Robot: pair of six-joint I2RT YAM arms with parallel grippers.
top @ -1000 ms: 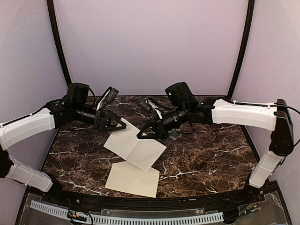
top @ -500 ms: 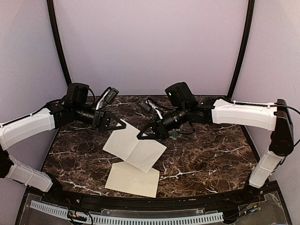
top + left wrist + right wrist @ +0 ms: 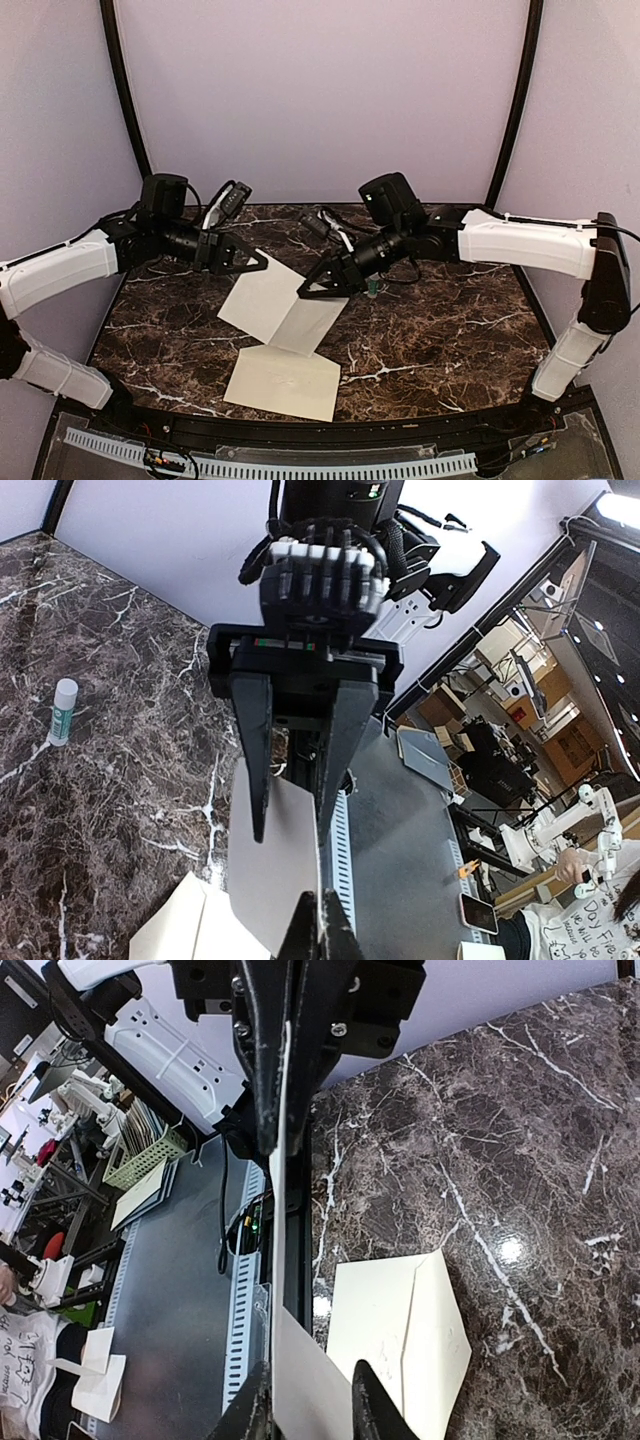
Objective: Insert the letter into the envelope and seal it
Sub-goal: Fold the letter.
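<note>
Control of the letter (image 3: 283,310) is passing from one arm to the other. The left pincer (image 3: 262,264), spread wide a second ago, is now pressing together on the sheet's far-left corner. The right pincer (image 3: 304,292), clamped until a moment ago, is closing its parted fingers again around the opposite edge, while the paper is sitting loosely between them. The letter is hanging tilted and creased above the surface (image 3: 450,330), just behind the envelope (image 3: 283,383), which is lying flat near the front edge. Judging from this, the left arm is taking over the hold, likely freeing the right one to regrip or to deal with the envelope. Insertion is not yet beginning.
</note>
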